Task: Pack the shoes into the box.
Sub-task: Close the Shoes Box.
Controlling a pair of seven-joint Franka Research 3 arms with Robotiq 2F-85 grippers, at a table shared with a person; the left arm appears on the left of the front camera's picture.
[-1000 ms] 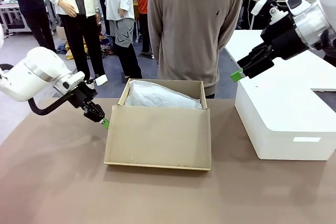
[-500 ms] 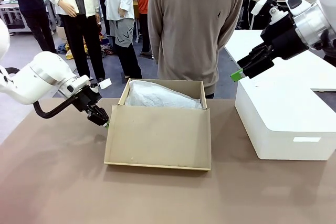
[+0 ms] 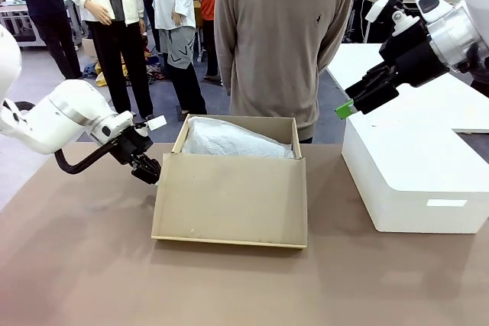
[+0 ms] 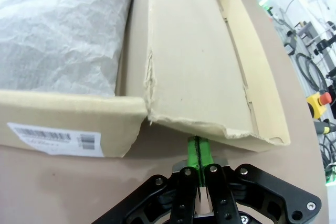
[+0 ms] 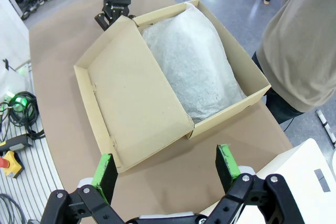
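Brown tabletop (image 3: pixel 76 265), people standing behind. Tan cardboard shoebox (image 3: pixel 229 200), flap lid hanging open, touched left gripper (image 3: pixel 150 172), jaws pressed together; right gripper (image 5: pixel 165 169) jaws spread, well above.

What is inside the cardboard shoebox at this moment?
Crinkled white tissue paper fills the shoebox, bulging upward. Anything under the paper is covered, so shoes there cannot be confirmed.

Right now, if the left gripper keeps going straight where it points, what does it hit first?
Most likely the lid: the shut left gripper points at its torn edge just ahead, though the gap is hard to judge.
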